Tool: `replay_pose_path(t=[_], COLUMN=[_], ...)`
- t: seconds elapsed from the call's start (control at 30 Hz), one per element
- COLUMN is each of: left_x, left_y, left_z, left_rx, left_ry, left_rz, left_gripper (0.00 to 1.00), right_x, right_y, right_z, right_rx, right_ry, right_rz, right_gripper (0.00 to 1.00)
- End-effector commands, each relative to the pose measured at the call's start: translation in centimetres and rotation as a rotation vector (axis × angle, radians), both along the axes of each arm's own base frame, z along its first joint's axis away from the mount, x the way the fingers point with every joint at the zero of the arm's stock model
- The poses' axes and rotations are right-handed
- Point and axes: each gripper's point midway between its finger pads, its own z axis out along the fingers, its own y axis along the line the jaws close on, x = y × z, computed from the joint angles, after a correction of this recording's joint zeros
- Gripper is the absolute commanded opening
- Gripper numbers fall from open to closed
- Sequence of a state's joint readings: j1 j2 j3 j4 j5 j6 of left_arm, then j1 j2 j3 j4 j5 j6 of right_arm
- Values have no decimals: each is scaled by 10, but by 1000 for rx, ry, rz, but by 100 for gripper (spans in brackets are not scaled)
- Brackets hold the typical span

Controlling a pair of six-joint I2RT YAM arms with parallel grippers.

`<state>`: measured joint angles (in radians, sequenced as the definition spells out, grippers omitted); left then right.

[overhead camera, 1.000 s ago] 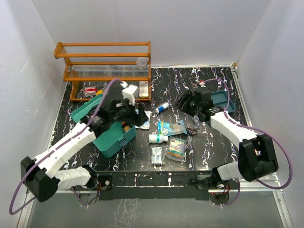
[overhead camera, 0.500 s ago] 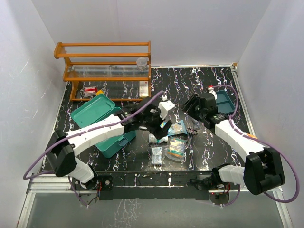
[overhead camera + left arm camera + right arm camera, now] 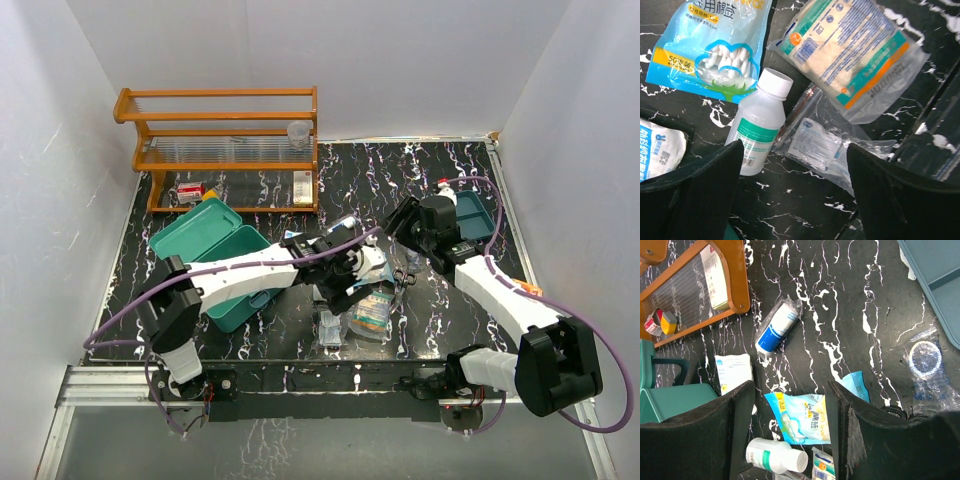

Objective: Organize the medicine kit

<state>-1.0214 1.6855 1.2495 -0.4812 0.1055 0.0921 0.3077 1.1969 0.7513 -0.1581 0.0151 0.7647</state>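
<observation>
The medicine kit (image 3: 196,232) is a teal box with its lid open, at the left of the table; its edge shows in the right wrist view as the kit (image 3: 670,399). My left gripper (image 3: 350,281) has reached right, over the loose supplies. In its wrist view the left gripper (image 3: 795,197) is open and empty above bare table, just below a white bottle (image 3: 759,131) with a green label and a clear bag (image 3: 826,146). My right gripper (image 3: 790,390) hangs open above a cotton swab bag (image 3: 801,423). The right gripper (image 3: 405,224) holds nothing.
A gauze packet (image 3: 855,60) and the swab bag (image 3: 715,45) lie beyond the bottle. A blue-white tube (image 3: 777,330), a white packet (image 3: 732,371) and a bagged ring (image 3: 925,364) lie scattered. A flat teal tray (image 3: 472,214) sits right. A wooden rack (image 3: 225,140) stands at the back.
My left arm has swung from over the kit to the right, above the loose supplies, and its jaws have widened. The right arm shifted slightly toward the right.
</observation>
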Motion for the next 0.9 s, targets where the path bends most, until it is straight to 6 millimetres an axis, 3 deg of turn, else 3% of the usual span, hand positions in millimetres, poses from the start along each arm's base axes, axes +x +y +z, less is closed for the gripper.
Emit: replay_pose_path(t=[0.0, 0.33, 0.73, 0.87], left_x=[13, 27, 36, 37], left_y=[6, 9, 9, 10], left_z=[-2, -24, -51, -56], left_rx=[100, 149, 180, 185], left_ry=[-63, -97, -53, -45], left_rz=[-46, -75, -61, -51], left_gripper=[78, 73, 51, 49], right_x=[3, 1, 2, 2], right_y=[1, -9, -14, -13], right_z=[15, 9, 13, 13], right_rx=[9, 12, 12, 15], right_ry=[-74, -42, -47, -46], right_rz=[7, -61, -91, -91], right_gripper=[56, 56, 55, 55])
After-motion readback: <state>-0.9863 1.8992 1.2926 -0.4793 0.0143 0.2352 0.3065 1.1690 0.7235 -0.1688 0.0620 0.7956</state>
